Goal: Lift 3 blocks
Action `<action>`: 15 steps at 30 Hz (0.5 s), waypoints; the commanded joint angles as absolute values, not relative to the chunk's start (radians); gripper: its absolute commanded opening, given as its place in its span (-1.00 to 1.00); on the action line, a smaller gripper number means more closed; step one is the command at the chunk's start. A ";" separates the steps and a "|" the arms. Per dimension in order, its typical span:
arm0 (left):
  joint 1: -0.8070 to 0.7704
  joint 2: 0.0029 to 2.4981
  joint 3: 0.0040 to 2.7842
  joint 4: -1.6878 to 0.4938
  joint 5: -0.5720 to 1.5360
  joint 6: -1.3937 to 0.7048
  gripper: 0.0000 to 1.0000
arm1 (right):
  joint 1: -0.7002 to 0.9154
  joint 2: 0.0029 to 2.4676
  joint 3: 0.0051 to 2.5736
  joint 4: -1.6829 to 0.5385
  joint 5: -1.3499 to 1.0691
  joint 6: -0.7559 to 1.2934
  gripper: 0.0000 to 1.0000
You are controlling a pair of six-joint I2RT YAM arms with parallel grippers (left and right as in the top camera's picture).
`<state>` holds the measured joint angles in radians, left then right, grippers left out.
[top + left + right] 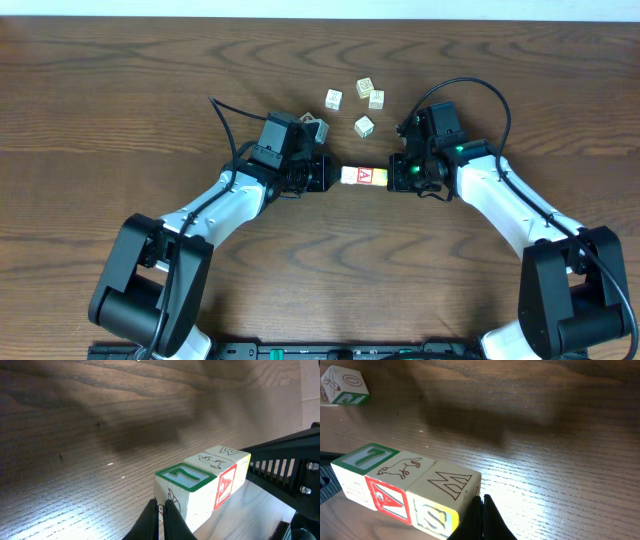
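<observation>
3 blocks [364,176] formed a row. Left gripper [334,177] and right gripper [391,177], both clenched empty, pressed opposite ends, likely squeezing for joint lift.

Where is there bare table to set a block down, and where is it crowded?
Bare wood: the table's far-left stretch, its far-right corner, and the near patch between both arms. Crowded: the centre, where loose cubes sit just beyond the three-block row pressed between left gripper and right gripper.

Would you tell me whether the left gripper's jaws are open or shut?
Shut: on the left gripper they meet, pressing the end of the block row.
</observation>
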<state>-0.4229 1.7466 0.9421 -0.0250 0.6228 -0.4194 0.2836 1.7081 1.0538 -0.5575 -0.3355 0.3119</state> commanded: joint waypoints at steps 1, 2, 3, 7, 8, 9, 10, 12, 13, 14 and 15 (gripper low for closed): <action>-0.440 1.731 0.962 -0.017 0.674 -0.425 -0.86 | 0.290 1.690 1.079 -0.550 -0.416 0.337 -0.98; -0.440 1.731 0.962 -0.018 0.674 -0.425 -0.86 | 0.290 1.690 1.079 -0.550 -0.416 0.342 -0.98; -0.440 1.731 0.962 -0.018 0.674 -0.425 -0.85 | 0.290 1.690 1.079 -0.549 -0.416 0.345 -0.98; -0.440 1.731 0.962 -0.017 0.674 -0.426 -0.86 | 0.290 1.690 1.079 -0.550 -0.416 0.355 -0.98; -0.440 1.731 0.962 -0.018 0.674 -0.430 -0.85 | 0.290 1.690 1.079 -0.550 -0.416 0.355 -0.98; -0.440 1.731 0.962 -0.017 0.674 -0.433 -0.85 | 0.290 1.690 1.079 -0.550 -0.416 0.355 -0.98; -0.440 1.731 0.962 -0.017 0.674 -0.433 -0.85 | 0.290 1.690 1.079 -0.550 -0.417 0.355 -0.98; -0.440 1.731 0.962 -0.017 0.674 -0.433 -0.85 | 0.290 1.690 1.079 -0.549 -0.421 0.355 -0.98; -0.440 1.731 0.962 -0.017 0.674 -0.433 -0.86 | 0.290 1.690 1.079 -0.549 -0.424 0.355 -0.98; -0.440 1.731 0.962 -0.017 0.674 -0.433 -0.86 | 0.290 1.690 1.080 -0.549 -0.424 0.355 -0.98; -0.440 1.731 0.962 -0.017 0.674 -0.433 -0.85 | 0.290 1.689 1.080 -0.550 -0.424 0.355 -0.97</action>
<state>-0.4229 1.7466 0.9421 -0.0250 0.6228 -0.4229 0.2836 1.7081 1.0538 -0.5571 -0.3359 0.3428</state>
